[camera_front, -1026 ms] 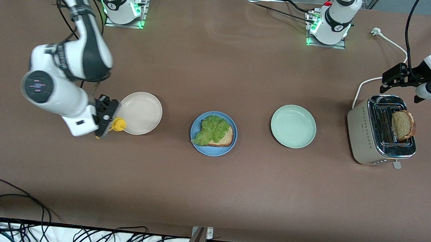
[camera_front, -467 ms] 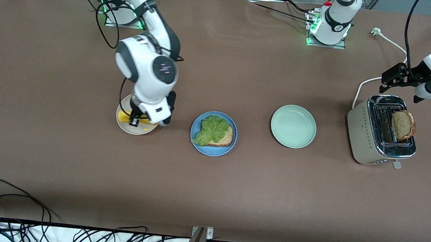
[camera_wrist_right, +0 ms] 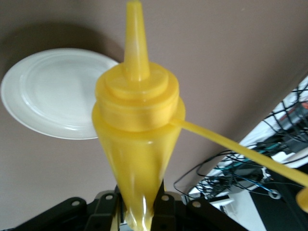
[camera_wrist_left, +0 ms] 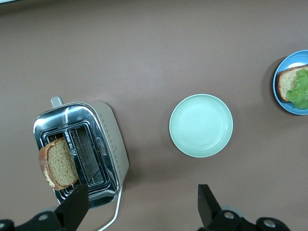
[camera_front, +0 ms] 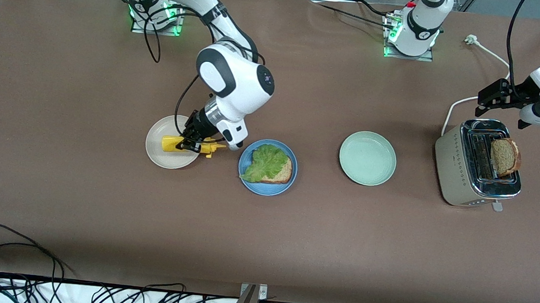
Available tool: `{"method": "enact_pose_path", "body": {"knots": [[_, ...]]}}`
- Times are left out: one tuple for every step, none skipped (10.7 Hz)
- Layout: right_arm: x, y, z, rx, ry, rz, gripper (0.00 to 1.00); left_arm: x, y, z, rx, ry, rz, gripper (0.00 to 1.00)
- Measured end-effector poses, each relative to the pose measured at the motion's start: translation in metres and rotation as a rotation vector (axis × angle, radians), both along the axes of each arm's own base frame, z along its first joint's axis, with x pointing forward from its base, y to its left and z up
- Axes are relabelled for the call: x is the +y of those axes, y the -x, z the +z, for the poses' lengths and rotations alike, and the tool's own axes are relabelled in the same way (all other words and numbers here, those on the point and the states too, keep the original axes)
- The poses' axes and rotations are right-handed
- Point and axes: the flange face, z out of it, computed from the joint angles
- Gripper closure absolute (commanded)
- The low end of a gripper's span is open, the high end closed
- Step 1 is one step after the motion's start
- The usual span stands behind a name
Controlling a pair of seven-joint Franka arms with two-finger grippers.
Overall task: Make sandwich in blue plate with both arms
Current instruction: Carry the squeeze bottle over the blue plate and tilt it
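The blue plate (camera_front: 267, 190) sits mid-table with one brown bread slice (camera_front: 285, 173) and a green lettuce leaf (camera_front: 265, 161) on top. A second bread slice (camera_front: 504, 157) stands in the toaster (camera_front: 460, 178). My right gripper (camera_front: 191, 143) is shut on a yellow squeeze bottle (camera_front: 172, 144), held sideways over the beige plate's edge, nozzle toward the blue plate. In the right wrist view the bottle (camera_wrist_right: 137, 125) fills the middle. My left gripper (camera_wrist_left: 142, 202) is open and empty above the toaster (camera_wrist_left: 108, 139); it also shows in the front view (camera_front: 488, 99).
The beige-white plate (camera_front: 161, 160) lies beside the blue plate toward the right arm's end. The pale green plate (camera_front: 367, 157) lies between the blue plate and the toaster. A white cord (camera_front: 487, 53) runs from the toaster. Cables (camera_front: 11, 256) hang along the table's near edge.
My right arm has swung with the yellow bottle from beside the beige plate, across it, toward the blue plate. The bottle now lies sideways. The left arm has not moved.
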Motion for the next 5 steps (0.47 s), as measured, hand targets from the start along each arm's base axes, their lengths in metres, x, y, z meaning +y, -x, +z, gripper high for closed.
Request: {"method": "enact_pose_path", "body": {"knots": [[0.009, -0.005, -0.002, -0.018, 0.011, 0.010, 0.76, 0.000, 0.000, 0.000, 0.000, 0.000, 0.000, 0.00], [0.017, -0.011, -0.006, -0.033, 0.024, 0.015, 0.76, 0.000, 0.000, 0.000, 0.000, 0.000, 0.000, 0.00], [0.027, -0.014, -0.012, -0.049, 0.056, 0.022, 0.76, 0.000, 0.000, 0.000, 0.001, 0.000, 0.000, 0.00], [0.040, -0.013, -0.020, -0.067, 0.103, 0.037, 0.76, 0.000, 0.000, 0.000, 0.001, 0.000, 0.000, 0.00], [0.053, -0.007, -0.028, -0.086, 0.144, 0.061, 0.76, 0.000, 0.000, 0.000, 0.001, 0.000, 0.000, 0.00]]}}
